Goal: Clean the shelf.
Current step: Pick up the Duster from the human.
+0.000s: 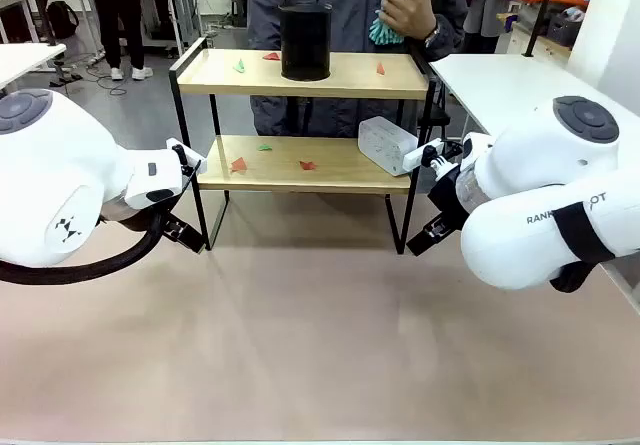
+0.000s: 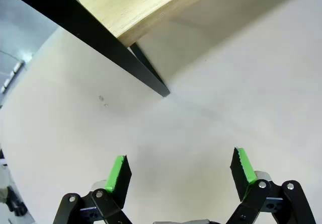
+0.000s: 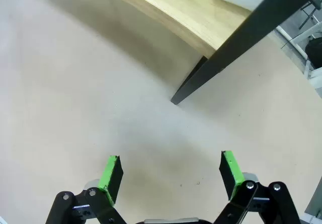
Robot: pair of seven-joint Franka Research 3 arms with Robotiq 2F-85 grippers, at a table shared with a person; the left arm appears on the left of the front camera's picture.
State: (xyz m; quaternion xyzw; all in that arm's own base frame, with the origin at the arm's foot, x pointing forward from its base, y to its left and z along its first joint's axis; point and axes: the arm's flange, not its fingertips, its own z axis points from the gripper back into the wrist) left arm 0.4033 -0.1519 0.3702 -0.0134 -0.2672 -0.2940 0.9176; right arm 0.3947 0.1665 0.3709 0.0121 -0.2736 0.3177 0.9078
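**Shelf clean-up: not yet begun, both claws idle**

We judge the cleaning not started: red and green paper scraps (image 1: pixel 238 164) lie on both boards of the small two-tier wooden shelf with a thin black metal frame (image 1: pixel 300 183), which stands on the beige tabletop (image 1: pixel 300 345). The left claw (image 2: pixel 181 169) is released and empty, low near the shelf's left front leg. The right claw (image 3: pixel 171 171) is likewise released, near the right front leg. The next move calls for raising a claw to board height.

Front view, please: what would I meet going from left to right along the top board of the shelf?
On the shelf, top board: green scrap → red scrap → black cylinder → second red scrap.
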